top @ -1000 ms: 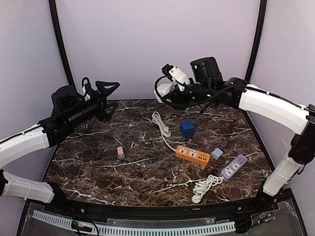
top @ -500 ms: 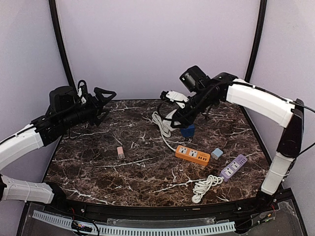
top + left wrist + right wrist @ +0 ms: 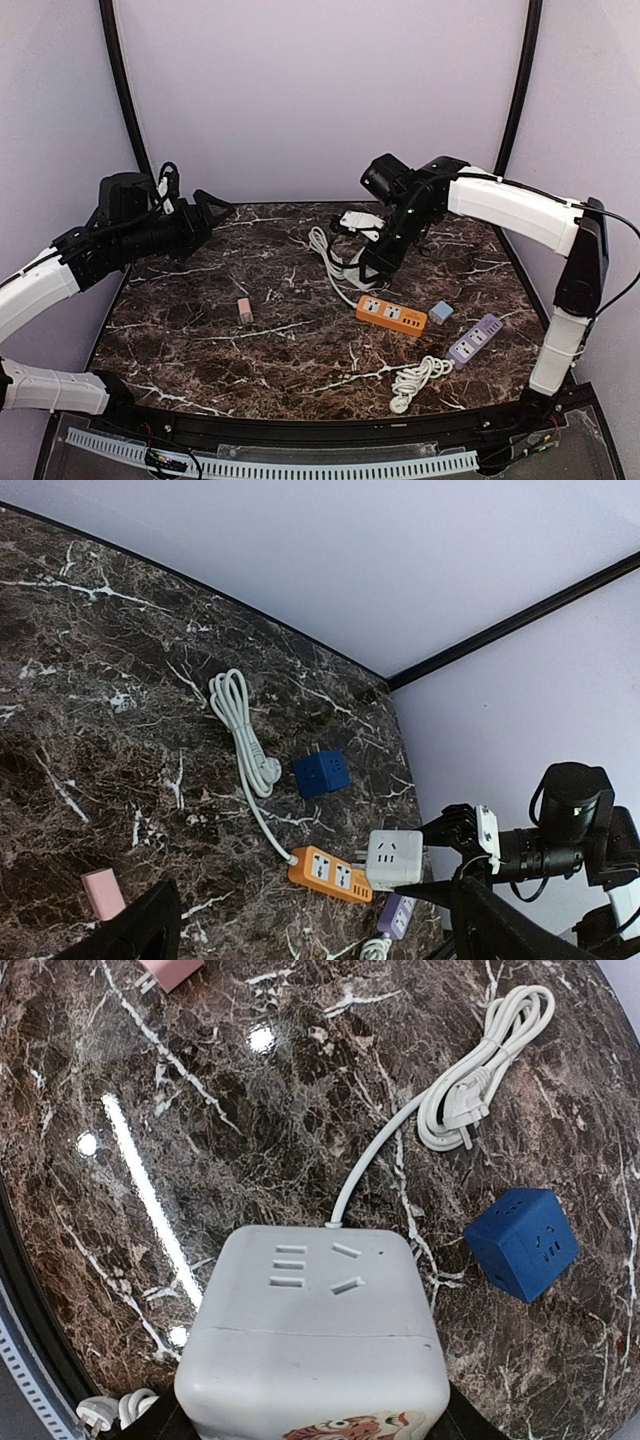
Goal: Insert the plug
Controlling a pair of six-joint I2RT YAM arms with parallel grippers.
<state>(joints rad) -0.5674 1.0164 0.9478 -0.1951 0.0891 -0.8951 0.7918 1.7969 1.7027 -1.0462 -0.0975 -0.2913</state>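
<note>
My right gripper [image 3: 368,268] is shut on a white cube adapter [image 3: 315,1330], which it holds just above the far left end of the orange power strip [image 3: 391,314]. In the left wrist view the cube [image 3: 395,858] hangs over the strip's [image 3: 325,872] right end, with its prongs pointing at the strip. The strip's white cord [image 3: 375,1160] runs to a coiled bundle with a plug [image 3: 480,1075]. My left gripper [image 3: 203,212] is open and empty, raised at the far left.
A blue cube adapter [image 3: 520,1242] sits behind the strip. A purple power strip [image 3: 475,340], a small light-blue adapter [image 3: 440,312] and a white coiled cord [image 3: 418,378] lie front right. A pink adapter [image 3: 245,310] lies left of centre.
My right arm has swung down from high at the back to just above the orange strip, carrying the white cube. My left arm has drawn back slightly to the left.
</note>
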